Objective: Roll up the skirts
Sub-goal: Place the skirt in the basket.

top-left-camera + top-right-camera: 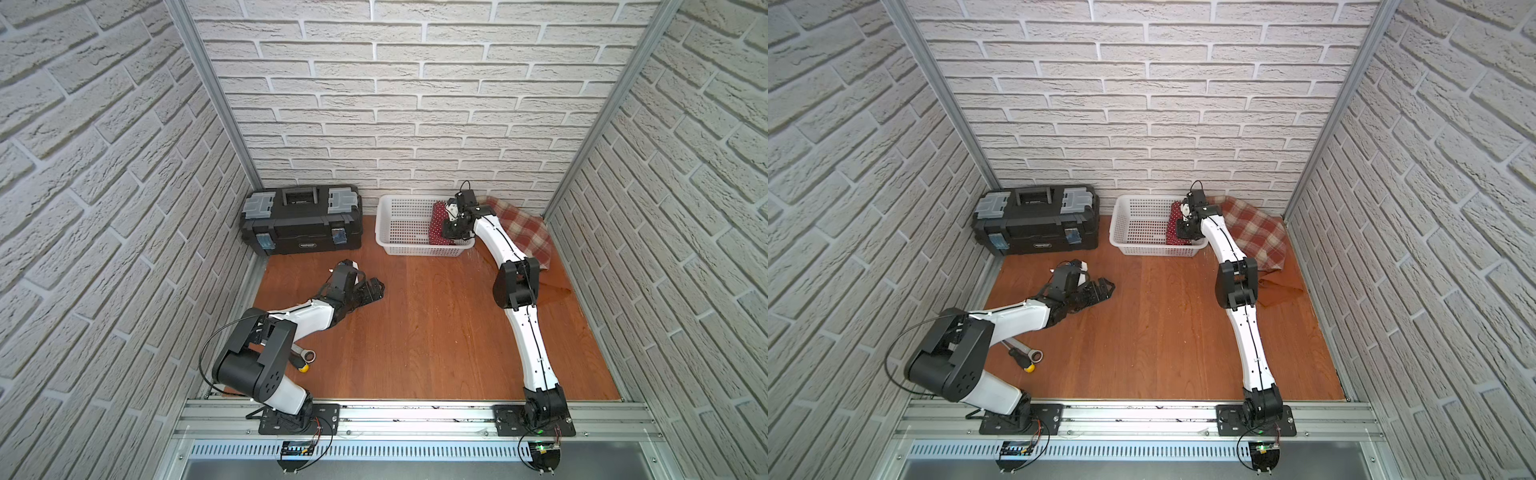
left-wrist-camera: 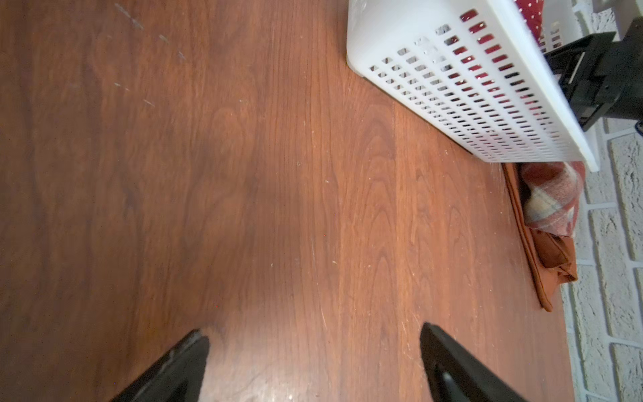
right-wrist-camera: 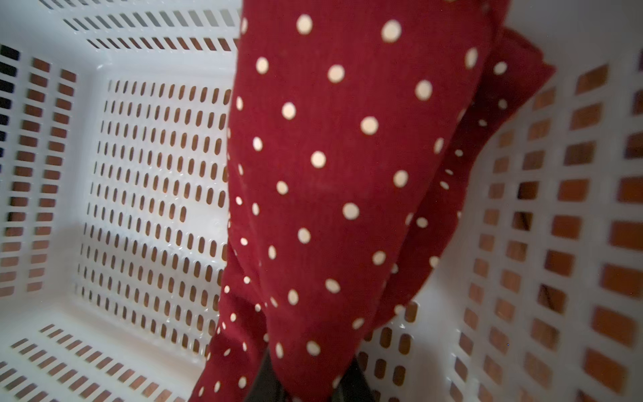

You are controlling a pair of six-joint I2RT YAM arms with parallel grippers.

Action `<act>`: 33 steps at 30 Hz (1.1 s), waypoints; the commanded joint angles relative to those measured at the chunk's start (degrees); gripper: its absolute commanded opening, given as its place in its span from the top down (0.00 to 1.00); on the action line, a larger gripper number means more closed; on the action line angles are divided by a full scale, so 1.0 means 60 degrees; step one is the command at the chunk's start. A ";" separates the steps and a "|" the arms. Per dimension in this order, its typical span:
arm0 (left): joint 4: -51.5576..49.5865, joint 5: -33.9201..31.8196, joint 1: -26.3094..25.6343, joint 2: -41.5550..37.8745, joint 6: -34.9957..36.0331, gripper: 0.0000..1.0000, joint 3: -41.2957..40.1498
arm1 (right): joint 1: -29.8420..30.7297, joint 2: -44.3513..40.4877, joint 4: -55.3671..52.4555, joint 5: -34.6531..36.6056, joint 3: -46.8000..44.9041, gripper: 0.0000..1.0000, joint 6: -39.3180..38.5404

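**Progress: one skirt looks rolled, two left to do**

Left of the basket (image 1: 402,219) sits a black toolbox (image 1: 301,224), and further out on that side, near the front edge of the table (image 1: 415,324), lie a wrench (image 1: 305,354) and a yellow-tipped screwdriver (image 1: 301,365). None of these belong to the job. The left claw (image 1: 376,286) rests low over bare wood in front of the basket and to its left. Its jaws are spread wide with nothing between them, as the left wrist view confirms.

Inside the basket, at its right end, is the polka-dot skirt (image 1: 437,226). It looks like a tight bundle rather than loose cloth, so I judge the rolling of this one finished and the putting away under way. The right claw (image 3: 309,379) reaches in over the basket's right rim and is clamped on the end of that bundle. Whether the bundle already rests on the basket floor cannot be told.

Just right of the basket, the plaid skirt (image 1: 523,230) lies spread out and unrolled. The orange skirt (image 1: 555,284) lies beneath it and pokes out at the front, also unrolled. Both remain to be done.

Count:
- Skirts: three, one in the basket and two beside it.
- Baskets: one.
- Toolboxes: one.
- Hand tools: two.
- Claws: two.
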 commanded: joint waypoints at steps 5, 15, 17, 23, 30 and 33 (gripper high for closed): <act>0.0395 0.0185 0.0092 0.0073 -0.0036 0.02 -0.0039 | 0.0043 -0.0085 -0.0798 0.1351 -0.0378 0.66 -0.0243; -0.0394 0.0002 0.0034 -0.1109 0.0031 0.02 -0.0099 | 0.0573 -0.1634 -0.0023 0.2301 -0.1451 0.43 -0.0693; -0.0628 -0.0110 0.0030 -0.1480 0.0106 0.02 -0.0164 | 0.0573 -0.1807 0.0037 0.2308 -0.1453 0.42 -0.0638; -0.1277 -0.0356 0.0030 -0.2237 0.0321 0.02 -0.0226 | 0.0580 -0.2222 0.0264 0.2383 -0.1497 0.36 -0.0577; -0.1492 -0.0457 0.0033 -0.2545 0.0367 0.02 -0.0154 | 0.0566 -0.3087 0.0447 0.2884 -0.1942 0.34 -0.0683; -0.1547 -0.0457 0.0008 -0.2700 0.0355 0.02 -0.0090 | 0.0426 -0.4077 0.0731 0.3927 -0.3034 0.34 -0.0768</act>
